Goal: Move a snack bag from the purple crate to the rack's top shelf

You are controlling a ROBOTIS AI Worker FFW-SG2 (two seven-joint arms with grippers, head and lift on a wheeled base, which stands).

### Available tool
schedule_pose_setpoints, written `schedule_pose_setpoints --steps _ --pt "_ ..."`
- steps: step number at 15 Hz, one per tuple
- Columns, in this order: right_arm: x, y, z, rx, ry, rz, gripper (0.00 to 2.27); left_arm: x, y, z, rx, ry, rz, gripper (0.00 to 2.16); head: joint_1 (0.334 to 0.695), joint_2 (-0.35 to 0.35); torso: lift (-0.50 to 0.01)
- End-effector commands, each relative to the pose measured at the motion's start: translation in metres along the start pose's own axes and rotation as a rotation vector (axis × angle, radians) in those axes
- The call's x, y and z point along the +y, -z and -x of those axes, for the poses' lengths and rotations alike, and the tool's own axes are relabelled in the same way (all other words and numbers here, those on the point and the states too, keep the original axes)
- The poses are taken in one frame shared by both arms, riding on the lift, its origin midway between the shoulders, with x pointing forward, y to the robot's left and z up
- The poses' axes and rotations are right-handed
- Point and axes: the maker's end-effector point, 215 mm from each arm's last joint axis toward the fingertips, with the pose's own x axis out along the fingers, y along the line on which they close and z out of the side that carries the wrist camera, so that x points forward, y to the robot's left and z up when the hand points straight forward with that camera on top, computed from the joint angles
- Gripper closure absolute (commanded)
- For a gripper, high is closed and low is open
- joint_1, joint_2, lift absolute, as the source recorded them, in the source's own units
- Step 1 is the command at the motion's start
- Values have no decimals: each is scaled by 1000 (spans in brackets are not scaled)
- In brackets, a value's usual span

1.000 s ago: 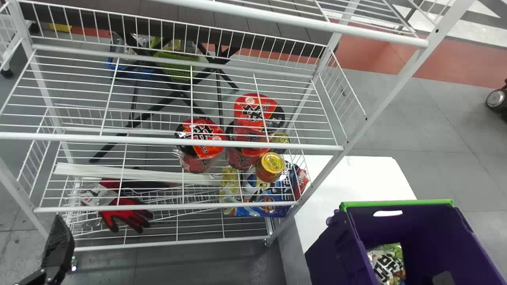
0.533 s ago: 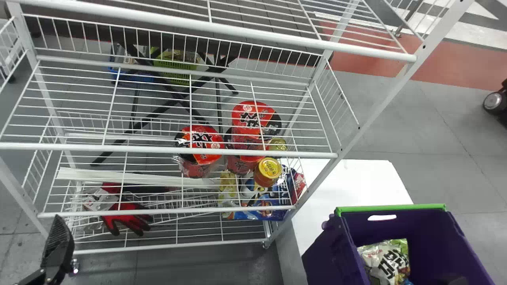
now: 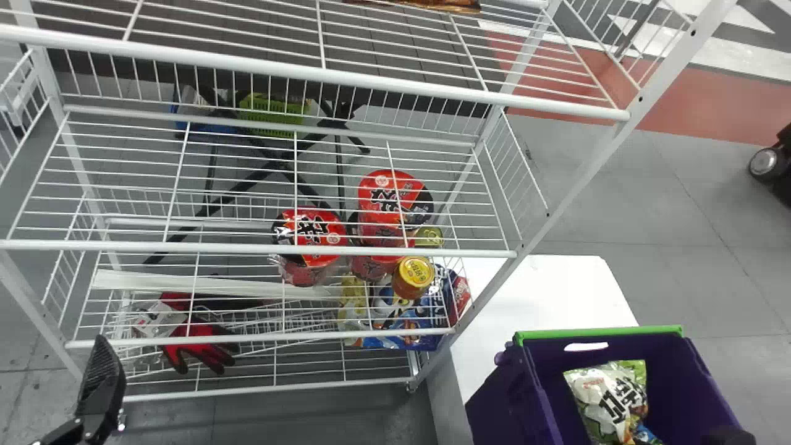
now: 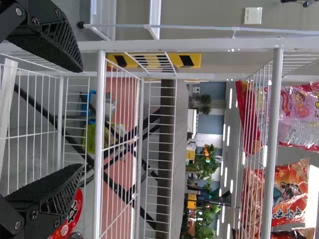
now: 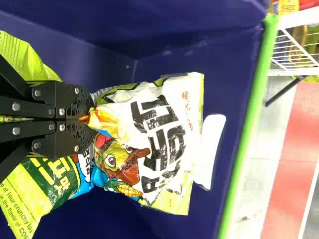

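The white-and-green snack bag (image 3: 599,402) is being pinched by its crumpled end in the right gripper (image 3: 729,436) — it is being held inside the purple crate (image 3: 503,405). Another green bag (image 5: 20,199) is being partly covered by that gripper. The left gripper (image 3: 102,386) is being held near the white rack (image 3: 247,249) — its two fingers are being kept spread.

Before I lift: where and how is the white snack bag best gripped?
Probably by its pinched orange end, where the right end effector is closed, coming from above opposite the green rim: film bunches narrow there, the printed body spreads wide.
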Motion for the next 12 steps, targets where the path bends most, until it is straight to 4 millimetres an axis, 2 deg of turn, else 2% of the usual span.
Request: schedule_pose_setpoints --steps 1,9,12 --pt "-1 1 0 2 2 -3 2219 0 4 -2 15 0 -1 147 695 -350 -316" --pt "-4 -5 -3 -2 4 -11 2219 -2 9 -3 37 3 -1 147 695 -350 -284" --pt "-4 -7 -4 -6 5 -10 2219 -4 3 -5 29 5 -1 147 695 -350 -272"
